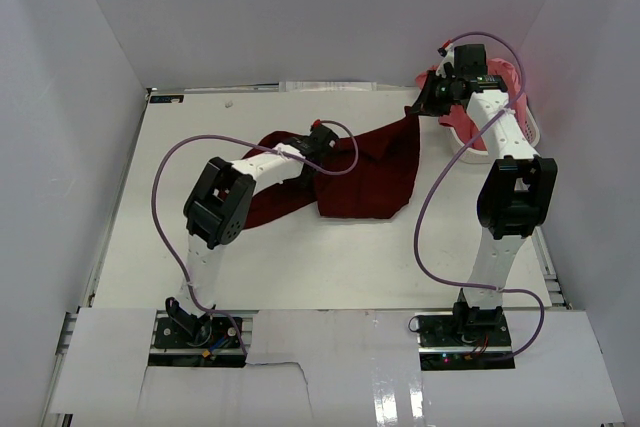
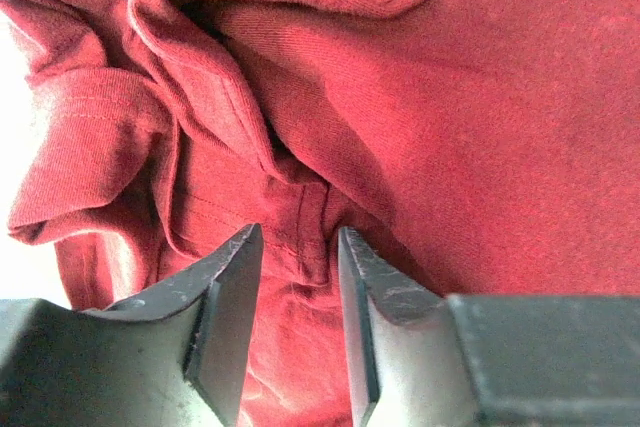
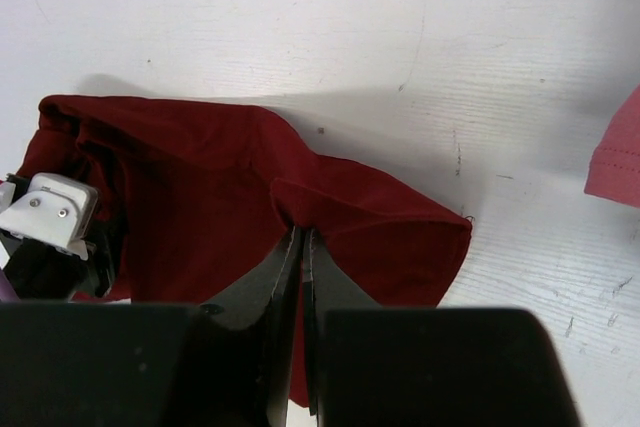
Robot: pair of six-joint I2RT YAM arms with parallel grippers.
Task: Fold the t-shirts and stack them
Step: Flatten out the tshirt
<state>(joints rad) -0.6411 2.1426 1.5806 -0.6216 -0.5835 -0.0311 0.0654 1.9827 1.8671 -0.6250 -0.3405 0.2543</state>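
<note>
Maroon cloth dominates the white worktop (image 1: pixel 250 257): a dark maroon short-sleeved cloth t-shirt (image 1: pixel 365 172) lies rumpled at centre, one corner drawn out toward 1 o'clock. There the right jaws are pinched tight on the shirt's edge. Toward 11 o'clock on the shirt, the left jaws stand about half parted, straddling a raised ridge of bunched fabric. A lighter coral pink t-shirt (image 1: pixel 462 119) sits in a white plastic basket (image 1: pixel 530 129) at 2 o'clock.
</note>
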